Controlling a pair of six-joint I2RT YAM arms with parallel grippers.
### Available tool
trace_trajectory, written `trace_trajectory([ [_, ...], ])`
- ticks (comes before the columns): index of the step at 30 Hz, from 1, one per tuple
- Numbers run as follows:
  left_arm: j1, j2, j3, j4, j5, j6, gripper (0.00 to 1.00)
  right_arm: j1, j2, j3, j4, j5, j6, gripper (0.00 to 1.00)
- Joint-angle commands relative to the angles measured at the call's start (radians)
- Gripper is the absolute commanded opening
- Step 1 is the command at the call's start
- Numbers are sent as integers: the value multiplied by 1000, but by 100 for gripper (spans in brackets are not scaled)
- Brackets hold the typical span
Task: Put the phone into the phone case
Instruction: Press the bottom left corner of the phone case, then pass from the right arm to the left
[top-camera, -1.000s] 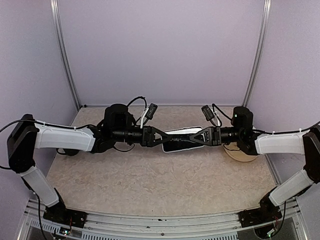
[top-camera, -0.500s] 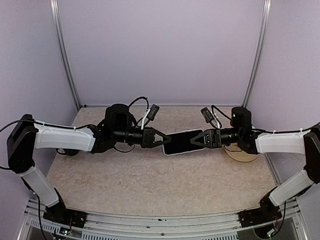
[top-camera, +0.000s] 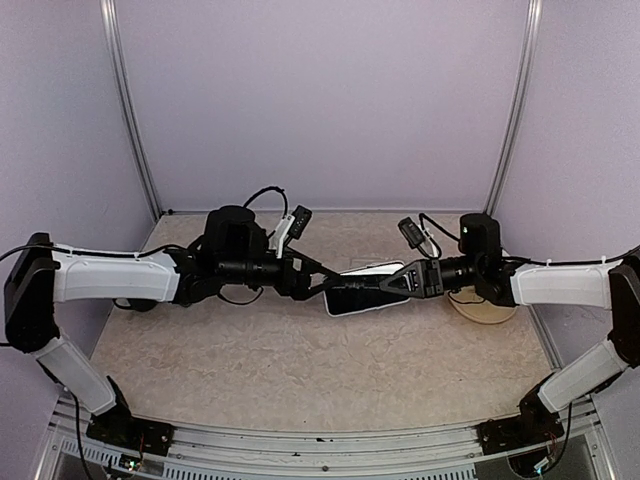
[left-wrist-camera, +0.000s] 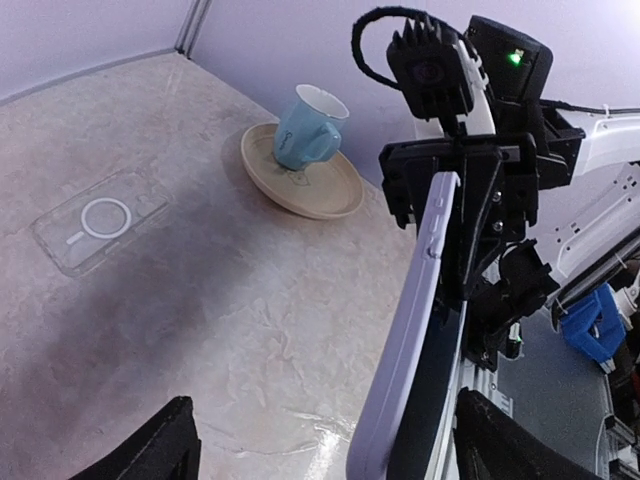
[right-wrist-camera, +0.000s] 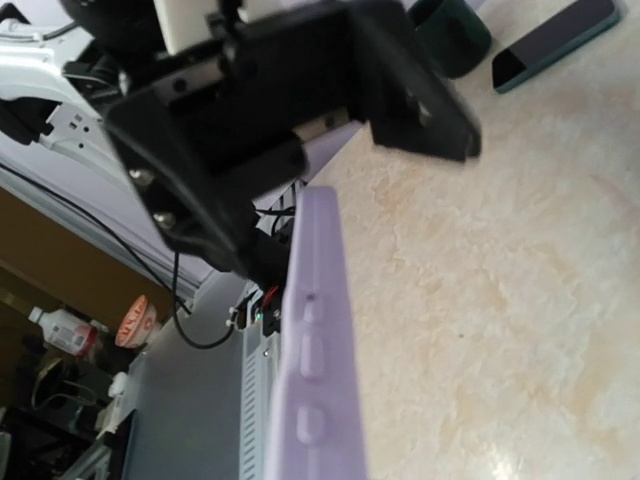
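A beige marbled table (top-camera: 300, 370) fills the floor of a lilac-walled booth, and the two arms reach in from either side to meet at mid-frame in the top view. In the left wrist view a clear phone case (left-wrist-camera: 100, 222) with a white ring lies flat on the table at upper left. To its right a pale blue mug (left-wrist-camera: 305, 135) sits on a tan plate (left-wrist-camera: 330, 195); in the top view that plate lies under the right arm. The right wrist view shows a second dark phone (right-wrist-camera: 555, 42) flat on the table at upper right, with a dark green cup (right-wrist-camera: 450, 35) just beside it.

The phone (top-camera: 362, 295), a dark screen inside a lilac case (right-wrist-camera: 315, 350), hangs above the table at centre. The right gripper (top-camera: 388, 283) is clamped tight on its right-hand end. The left gripper (top-camera: 325, 282) is spread wide, its fingers (left-wrist-camera: 150, 450) standing on either side of the phone's other end. Whether one of them touches the lilac case cannot be told.
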Motion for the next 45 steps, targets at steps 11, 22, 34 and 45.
trace_trajectory([
  [11,-157,-121,51,-114,-403,547,99,12,-2,52,-65,-16,38,0],
  [22,-257,-24,145,-143,-406,833,99,48,13,81,-145,30,14,0],
  [34,-378,148,268,-209,-636,970,99,80,21,99,-163,65,23,0],
  [45,-359,164,258,-180,-701,947,99,94,19,104,-167,66,21,0],
])
